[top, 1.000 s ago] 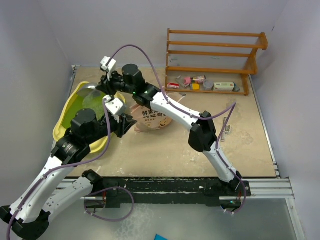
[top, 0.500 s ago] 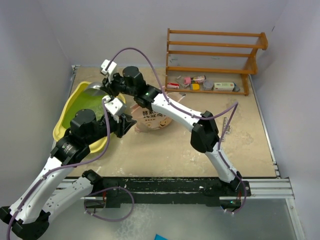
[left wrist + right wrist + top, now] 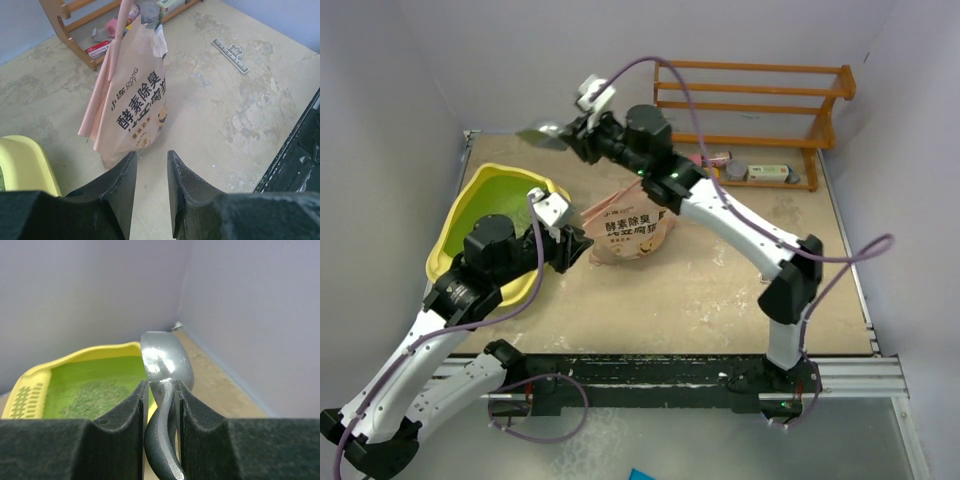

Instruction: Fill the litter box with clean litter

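The litter box is a yellow tub at the left, and pale green clean litter covers its floor. My right gripper hangs high over the back of the table, behind the tub. It is shut on the handle of a silver scoop. In the right wrist view the scoop stands between the jaws of my right gripper, above the litter box and the litter. The peach-pink bag stands upright beside the tub. My left gripper is open just left of the bag, holding nothing.
A wooden rack stands at the back right with small items on its lowest shelf. A ruler lies on the tabletop right of the bag. A grey wall runs close behind the tub.
My right arm has lifted the scoop out of the tub, up and to the right toward the back wall. The bag now shows more fully. The left arm has barely moved.
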Controlling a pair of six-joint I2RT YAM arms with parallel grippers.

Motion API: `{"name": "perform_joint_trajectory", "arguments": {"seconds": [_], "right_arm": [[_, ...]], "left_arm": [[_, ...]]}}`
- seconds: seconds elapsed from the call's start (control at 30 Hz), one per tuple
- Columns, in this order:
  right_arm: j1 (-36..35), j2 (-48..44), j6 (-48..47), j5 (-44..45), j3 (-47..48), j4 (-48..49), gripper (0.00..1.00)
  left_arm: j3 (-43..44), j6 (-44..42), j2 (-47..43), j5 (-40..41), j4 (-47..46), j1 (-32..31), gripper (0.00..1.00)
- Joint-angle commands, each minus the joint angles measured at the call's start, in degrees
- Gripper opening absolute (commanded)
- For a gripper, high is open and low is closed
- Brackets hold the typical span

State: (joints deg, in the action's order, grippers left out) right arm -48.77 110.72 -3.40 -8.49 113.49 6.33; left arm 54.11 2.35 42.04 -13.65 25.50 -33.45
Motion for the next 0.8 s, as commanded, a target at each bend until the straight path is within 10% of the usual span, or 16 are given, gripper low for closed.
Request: {"name": "perform_joint_trajectory", "arguments": {"seconds": [0.0, 0.2, 0.47, 0.77], "right_arm": [[4.8, -12.9, 1.0, 8.4, -4.8, 4.1, 0.00], [14.1, -26.8, 5.3, 16.3, -11.4, -5.4, 0.00], [24.0, -26.4, 16.8, 20.7, 12.5, -50.2, 0.00], [34.1, -25.4, 19.9, -1.8, 17.5, -68.4, 0.00]], "left_arm": [[4.0, -0.9, 0.7, 0.6, -1.4, -0.1, 0.35], [7.2, -4.9, 4.5, 1.9, -1.2, -0.1, 0.37], [13.4, -9.4, 12.1, 0.2, -0.1, -0.1, 0.42], [17.2, -14.7, 17.9, -5.5, 3.4, -0.1, 0.47]]}}
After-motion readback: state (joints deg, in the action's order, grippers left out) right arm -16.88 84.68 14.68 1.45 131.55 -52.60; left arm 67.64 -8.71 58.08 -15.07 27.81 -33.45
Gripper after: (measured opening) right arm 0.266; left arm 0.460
